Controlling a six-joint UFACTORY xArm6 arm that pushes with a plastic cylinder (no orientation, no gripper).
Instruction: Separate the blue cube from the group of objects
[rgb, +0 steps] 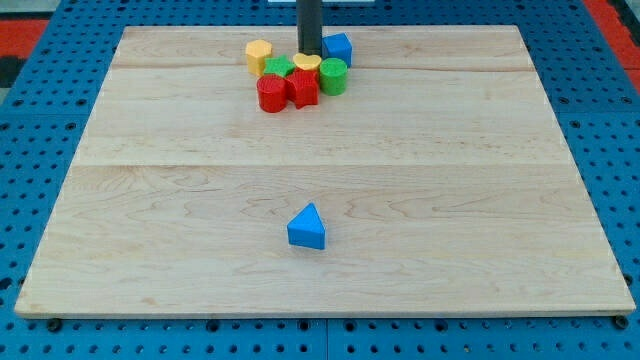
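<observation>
The blue cube (338, 47) sits near the view's top edge of the wooden board (150, 200), at the right end of a cluster of blocks. My tip (310, 53) stands just to the left of the blue cube, between it and a yellow block (307, 64). The cluster also holds a yellow hexagonal block (259, 55), a green block (278, 69), a green cylinder (333, 76), a red cylinder (271, 93) and a red block (302, 88). The green cylinder lies just below the blue cube.
A blue triangular block (307, 228) lies alone in the lower middle of the board. A blue pegboard surface (50, 100) surrounds the board on all sides.
</observation>
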